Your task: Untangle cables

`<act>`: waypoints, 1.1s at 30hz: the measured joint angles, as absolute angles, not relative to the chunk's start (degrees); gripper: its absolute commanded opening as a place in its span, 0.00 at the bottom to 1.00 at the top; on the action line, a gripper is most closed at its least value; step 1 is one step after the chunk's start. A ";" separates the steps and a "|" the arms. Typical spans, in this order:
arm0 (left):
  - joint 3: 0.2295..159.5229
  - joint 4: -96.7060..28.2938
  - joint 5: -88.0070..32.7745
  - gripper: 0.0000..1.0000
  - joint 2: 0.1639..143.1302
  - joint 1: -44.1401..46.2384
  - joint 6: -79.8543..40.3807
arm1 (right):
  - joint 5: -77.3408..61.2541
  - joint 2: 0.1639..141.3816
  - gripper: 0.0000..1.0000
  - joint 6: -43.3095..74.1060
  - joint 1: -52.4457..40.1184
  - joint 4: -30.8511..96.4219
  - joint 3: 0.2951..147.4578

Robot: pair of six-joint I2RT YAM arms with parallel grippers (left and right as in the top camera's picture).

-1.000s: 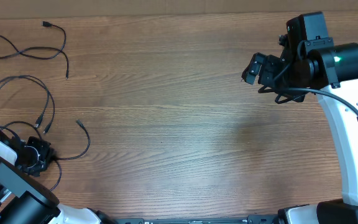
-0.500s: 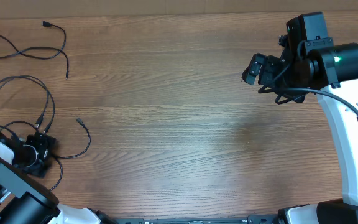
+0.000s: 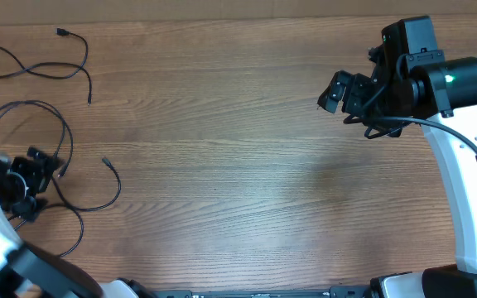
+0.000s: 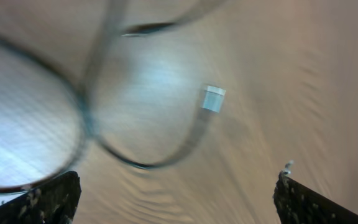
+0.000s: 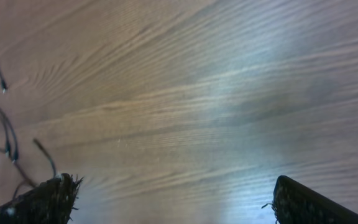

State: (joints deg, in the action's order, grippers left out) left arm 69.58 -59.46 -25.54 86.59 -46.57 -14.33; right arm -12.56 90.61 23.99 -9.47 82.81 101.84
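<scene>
- Overhead: fixed high above, looking straight down on the whole wooden table (image 3: 238,165), with both arms at its edges.
- Left wrist: a short way above the tabletop and blurred, looking out between the left gripper's (image 4: 176,202) fingers at the cables (image 4: 135,164).
- Right wrist: higher, slanting across bare wood past the right gripper (image 5: 173,199). The cables at its left edge also appear overhead.

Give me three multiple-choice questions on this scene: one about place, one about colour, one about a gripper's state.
1. Where on the brown wooden table do the thin black cables lie? A. right B. left C. centre
2. What colour is the right arm's long lower link? A. white B. red C. yellow
3. How is the left gripper? A. shut on a cable B. shut, empty C. open, empty
Answers: 1 B, all lie near the left edge. 2 A, it shows white. 3 C, its jaws stand wide, nothing between.
</scene>
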 measured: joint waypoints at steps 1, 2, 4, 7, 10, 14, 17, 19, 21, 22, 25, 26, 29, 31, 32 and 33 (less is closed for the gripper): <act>69.71 -59.81 -27.29 1.00 83.79 -44.99 -13.13 | -13.37 90.61 1.00 23.99 -9.47 83.53 101.84; 69.80 -59.94 -28.32 1.00 82.00 -43.79 -12.27 | -14.00 90.61 1.00 23.97 -9.47 84.07 101.84; 70.00 -60.05 -29.76 1.00 78.17 -39.44 -9.76 | -14.85 90.61 1.00 23.97 -9.47 84.66 101.84; 70.24 -60.07 -30.00 1.00 74.85 -30.24 -6.94 | -15.68 90.48 1.00 23.97 -9.47 85.73 101.84; 70.24 -61.01 -29.45 1.00 73.71 -19.81 -3.27 | -15.62 89.36 1.00 23.99 -9.47 86.87 101.82; 70.24 -62.54 -24.36 1.00 73.60 -6.11 0.34 | -15.31 84.25 1.00 23.99 -9.47 88.27 101.82; 70.24 -61.89 -20.86 1.00 73.49 1.45 0.38 | -14.76 78.81 1.00 23.99 -9.47 89.21 101.82; 70.24 -61.12 -19.70 1.00 73.17 4.82 -0.34 | -13.37 74.98 1.00 24.60 -9.52 90.78 101.82; 70.24 -61.32 -18.81 1.00 72.10 7.33 -1.96 | -10.61 70.96 1.00 25.96 -9.52 93.54 101.82; 70.24 -61.98 -18.41 1.00 70.85 8.16 -3.07 | -8.84 68.82 1.00 26.61 -9.52 95.04 101.82; 70.24 -63.94 -17.30 1.00 66.83 8.54 -4.62 | -5.19 64.47 1.00 27.44 -9.52 97.12 101.82; 70.24 -64.84 -16.51 1.00 64.53 8.54 -5.23 | -4.34 63.37 1.00 27.51 -9.52 97.17 101.82; 70.24 -66.78 -13.21 1.00 57.28 8.54 -7.16 | -2.52 59.18 1.00 28.03 -9.52 97.12 101.16; 70.24 -68.20 -10.92 1.00 51.55 8.56 -8.64 | -1.37 55.90 1.00 28.25 -9.52 96.97 99.79; 70.24 -68.62 -10.22 1.00 49.12 8.54 -9.08 | -0.95 54.48 1.00 28.29 -9.52 96.88 99.13; 70.24 -68.99 -9.65 1.00 46.68 8.56 -9.41 | -0.60 53.17 1.00 28.34 -9.52 96.82 98.48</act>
State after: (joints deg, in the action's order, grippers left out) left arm 70.24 -68.99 -9.65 46.68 8.56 -9.41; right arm -0.60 53.17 28.34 -9.52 96.82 98.48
